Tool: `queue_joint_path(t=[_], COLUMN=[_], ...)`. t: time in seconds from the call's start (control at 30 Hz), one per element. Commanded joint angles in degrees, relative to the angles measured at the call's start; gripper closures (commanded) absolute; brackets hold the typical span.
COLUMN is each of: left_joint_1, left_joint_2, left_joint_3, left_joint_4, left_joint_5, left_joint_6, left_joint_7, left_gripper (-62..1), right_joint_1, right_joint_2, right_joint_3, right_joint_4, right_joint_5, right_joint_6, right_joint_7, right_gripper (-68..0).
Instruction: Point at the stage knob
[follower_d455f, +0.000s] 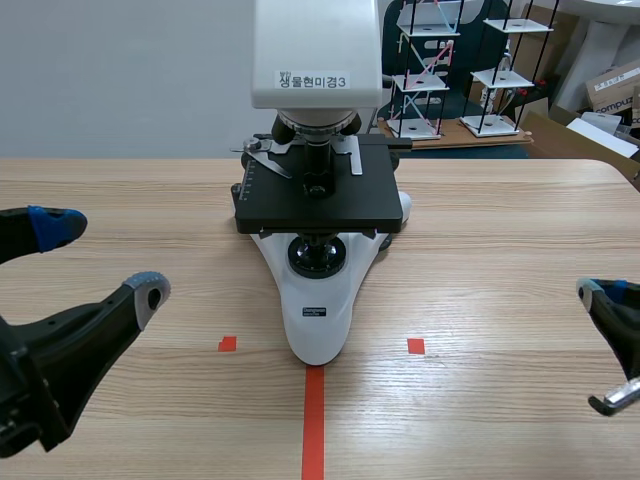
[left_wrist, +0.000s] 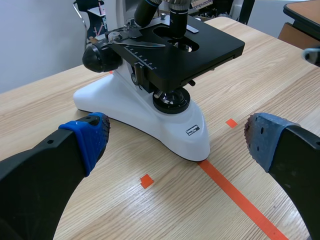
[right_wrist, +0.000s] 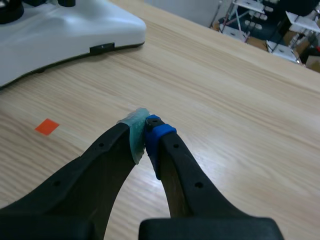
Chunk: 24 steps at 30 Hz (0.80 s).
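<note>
L gripper (follower_d455f: 100, 258) well above tabletop (follower_d455f: 150, 200) at left, fingers wide open. Microscope (follower_d455f: 318, 300) at center; stage knob (follower_d455f: 383, 240) hangs under stage's right side, partly hidden. R gripper (right_wrist: 146, 131) at right, well apart from microscope, fingers closed, pads touching.

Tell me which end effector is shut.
The right end effector: its pads meet at the tips, while the left end effector has fingers spread wide apart.

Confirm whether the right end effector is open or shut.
Shut. On the right end effector the two pads meet tip to tip, nothing between them.
</note>
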<state>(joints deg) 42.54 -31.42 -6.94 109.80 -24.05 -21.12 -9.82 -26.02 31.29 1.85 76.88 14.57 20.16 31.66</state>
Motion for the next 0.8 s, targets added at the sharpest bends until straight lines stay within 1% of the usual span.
queue_joint_path(t=[0.0, 0.17, 0.33, 0.5, 0.6, 0.77], left_joint_1=[0.1, 0.1, 0.1, 0.1, 0.1, 0.1], left_joint_2=[0.4, 0.4, 0.4, 0.4, 0.4, 0.4], left_joint_3=[-0.2, -0.2, -0.2, -0.2, -0.2, -0.2], left_joint_4=[0.5, 0.5, 0.5, 0.5, 0.5, 0.5], left_joint_5=[-0.4, -0.4, -0.4, -0.4, -0.4, -0.4], left_joint_6=[0.0, 0.0, 0.0, 0.0, 0.0, 0.0], left_joint_7=[-0.8, -0.8, -0.8, -0.8, -0.8, -0.8], left_gripper=[-56.6, -56.6, -56.6, -56.6, -56.6, -56.6], right_joint_1=[3.1, 12.3, 20.5, 26.5, 29.9, 34.5], right_joint_2=[1.0, 1.1, 0.8, -0.2, -1.1, -2.6], right_joint_3=[-1.4, -7.7, -14.5, -18.3, -20.2, -23.2], right_joint_4=[0.7, -3.8, -8.9, -14.5, -17.7, -20.9], right_joint_5=[0.3, -1.3, -1.3, -1.3, -1.3, -2.4], right_joint_6=[-0.3, 0.3, 0.2, 0.2, 0.3, 0.3], right_joint_7=[0.9, 1.3, 1.4, 3.4, 3.7, 4.8], right_gripper=[0.2, 0.2, 0.2, 0.2, 0.2, 0.2])
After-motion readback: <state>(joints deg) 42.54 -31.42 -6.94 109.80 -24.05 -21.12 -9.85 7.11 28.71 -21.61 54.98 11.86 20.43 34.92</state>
